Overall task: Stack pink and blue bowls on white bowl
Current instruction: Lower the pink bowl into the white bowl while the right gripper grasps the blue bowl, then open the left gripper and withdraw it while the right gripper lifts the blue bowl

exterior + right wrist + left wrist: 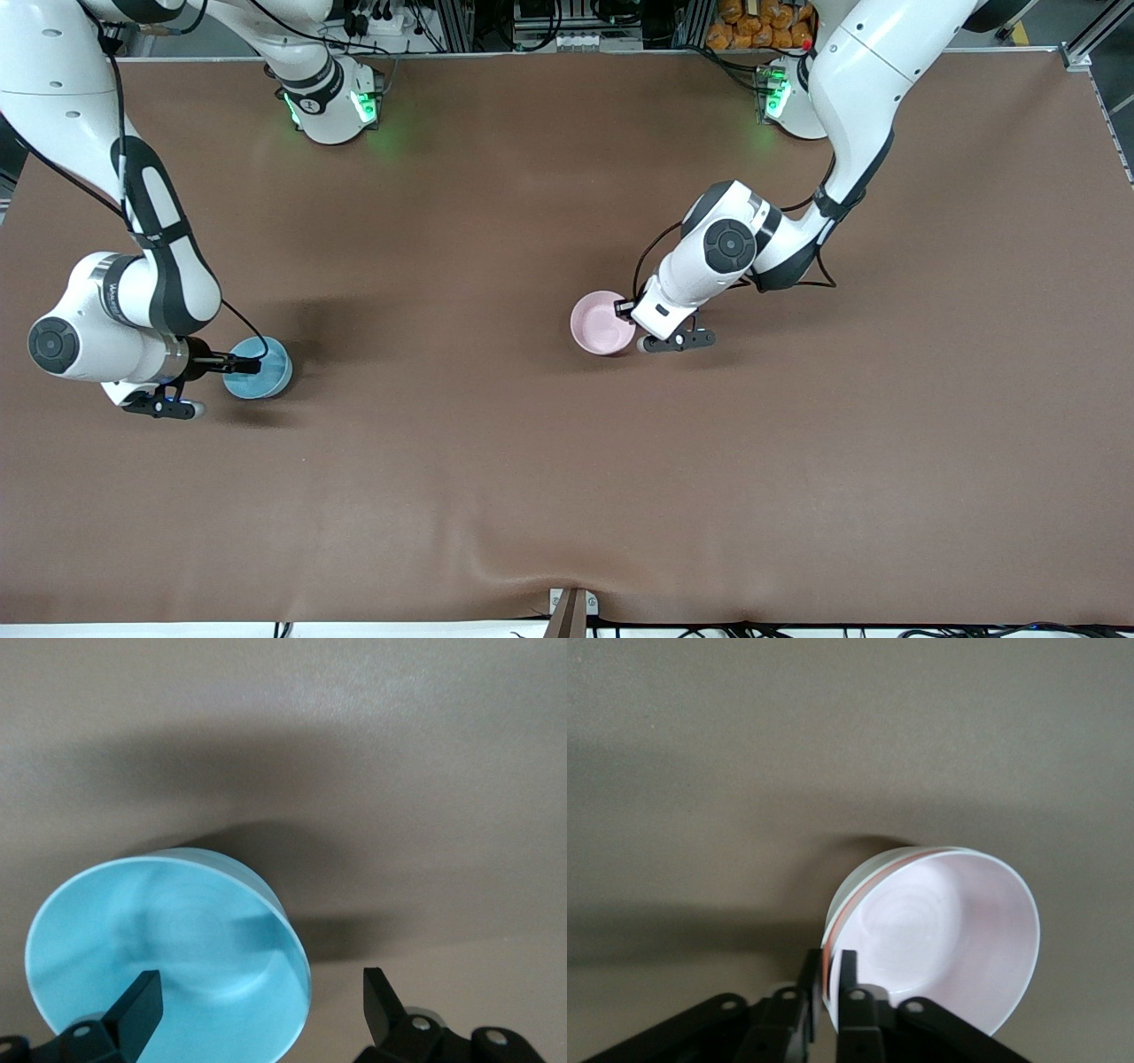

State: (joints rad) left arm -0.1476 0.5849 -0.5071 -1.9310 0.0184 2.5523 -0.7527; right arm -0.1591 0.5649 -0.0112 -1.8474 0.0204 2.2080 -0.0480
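From the front, the left gripper (pixel 631 312) sits at the rim of the pink bowl (pixel 601 322); the right gripper (pixel 250 365) reaches over the blue bowl (pixel 258 368).

Left wrist view: the fingers (pixel 849 992) pinch the pink bowl's (pixel 948 935) rim, with a white bowl (pixel 859 881) nested underneath.

Right wrist view: the fingers (pixel 137 1005) are spread wide, straddling the blue bowl's (pixel 168 961) wall, one inside, one outside.

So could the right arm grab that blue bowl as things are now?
Probably yes. The right gripper is open and already astride the blue bowl's rim, one finger inside and the other outside, with nothing between them but the bowl's wall.
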